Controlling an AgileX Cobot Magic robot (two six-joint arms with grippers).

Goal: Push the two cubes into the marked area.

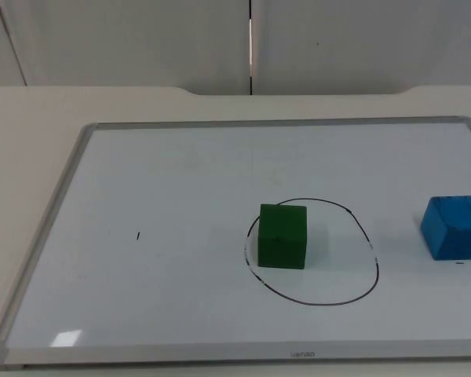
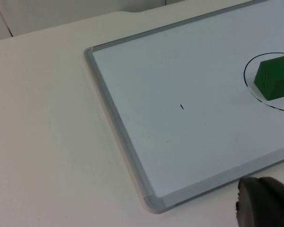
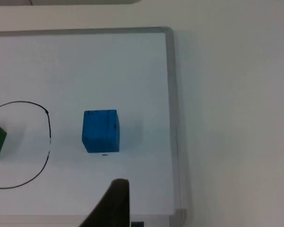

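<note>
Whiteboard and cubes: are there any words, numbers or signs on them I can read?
Whiteboard: small print on the front frame, too small to read.
Whiteboard: a black drawn ring and a short black tick, no letters.
Green cube: nothing written.
Blue cube: nothing written.

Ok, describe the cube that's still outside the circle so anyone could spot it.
On the whiteboard, find the black drawn circle. Past its right side, near the board's right edge, sits the blue cube. The green cube is inside the circle; this one is blue and outside.
</note>
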